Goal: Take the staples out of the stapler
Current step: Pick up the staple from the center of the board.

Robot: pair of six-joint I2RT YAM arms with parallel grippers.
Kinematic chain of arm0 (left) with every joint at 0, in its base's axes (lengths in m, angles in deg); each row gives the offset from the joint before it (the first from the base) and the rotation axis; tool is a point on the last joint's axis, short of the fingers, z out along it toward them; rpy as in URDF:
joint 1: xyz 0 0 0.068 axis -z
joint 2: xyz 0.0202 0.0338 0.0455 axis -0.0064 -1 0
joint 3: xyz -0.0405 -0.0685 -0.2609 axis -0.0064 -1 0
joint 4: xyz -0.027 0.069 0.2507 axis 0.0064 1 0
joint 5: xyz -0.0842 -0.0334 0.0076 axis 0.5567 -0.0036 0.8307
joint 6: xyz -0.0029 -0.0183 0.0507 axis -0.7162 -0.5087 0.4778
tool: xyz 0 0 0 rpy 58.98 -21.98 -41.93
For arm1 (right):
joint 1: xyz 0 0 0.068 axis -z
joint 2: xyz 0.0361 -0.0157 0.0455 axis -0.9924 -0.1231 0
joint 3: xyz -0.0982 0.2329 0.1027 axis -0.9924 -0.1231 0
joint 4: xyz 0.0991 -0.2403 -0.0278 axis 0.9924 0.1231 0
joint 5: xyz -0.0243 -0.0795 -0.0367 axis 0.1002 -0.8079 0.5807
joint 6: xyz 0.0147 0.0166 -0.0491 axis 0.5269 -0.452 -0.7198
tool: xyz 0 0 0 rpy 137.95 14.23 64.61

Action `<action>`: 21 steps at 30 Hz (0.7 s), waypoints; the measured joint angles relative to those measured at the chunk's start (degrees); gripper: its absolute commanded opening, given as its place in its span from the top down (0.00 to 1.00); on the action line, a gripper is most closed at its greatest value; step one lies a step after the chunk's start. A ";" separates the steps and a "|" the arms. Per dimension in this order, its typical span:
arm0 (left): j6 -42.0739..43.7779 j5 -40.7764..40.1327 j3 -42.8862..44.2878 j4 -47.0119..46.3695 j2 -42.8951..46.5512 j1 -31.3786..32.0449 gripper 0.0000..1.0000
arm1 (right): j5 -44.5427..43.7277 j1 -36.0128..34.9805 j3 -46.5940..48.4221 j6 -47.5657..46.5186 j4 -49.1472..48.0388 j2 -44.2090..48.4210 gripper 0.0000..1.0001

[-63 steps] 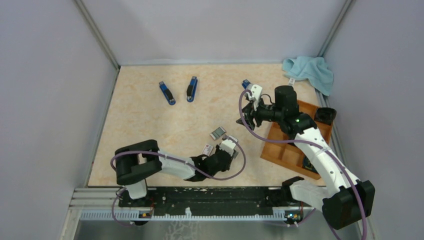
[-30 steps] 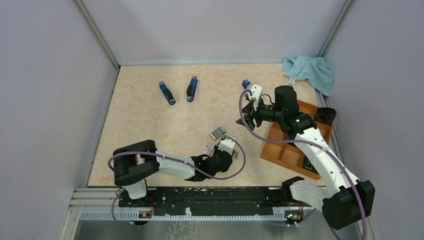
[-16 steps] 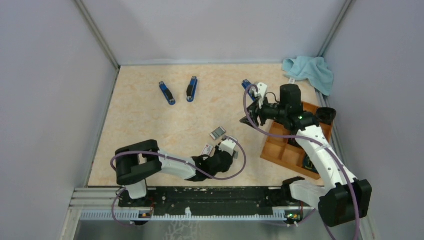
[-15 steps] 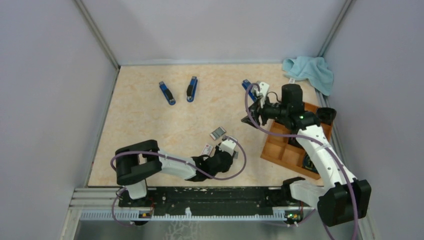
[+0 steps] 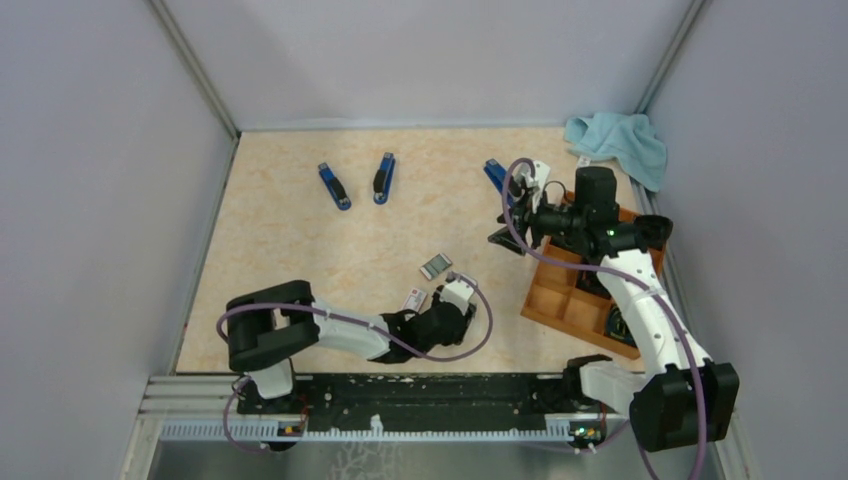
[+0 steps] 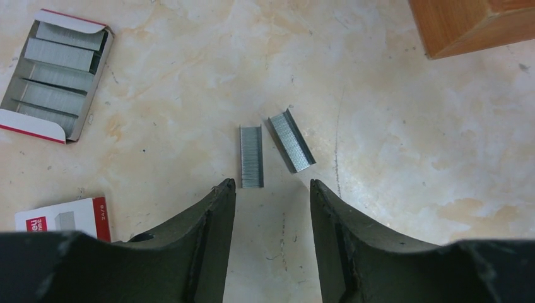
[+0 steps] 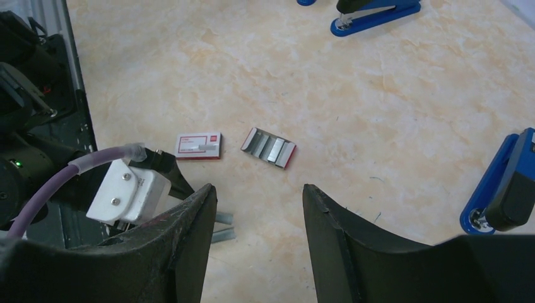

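Staples [image 6: 251, 156] on the table just ahead of the left gripper [image 6: 271, 187]
Its jaws stand apart, empty; two strips lie side by side just past its fingertips, an open staple box [image 6: 57, 76] farther off. The right gripper [image 7: 258, 189] is also apart, empty.

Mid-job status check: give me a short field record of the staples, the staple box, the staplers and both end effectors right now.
staples: two loose strips side by side on the table
left end effector: open, empty, just short of the strips
right end effector: open, empty, above the table
staplers: three blue, far side, none held
open staple box: on the table near the strips
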 measured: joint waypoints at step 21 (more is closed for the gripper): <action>-4.44 3.19 0.76 12.76 6.75 -1.05 0.48 | 1.01 0.00 0.00 0.33 0.37 2.84 0.46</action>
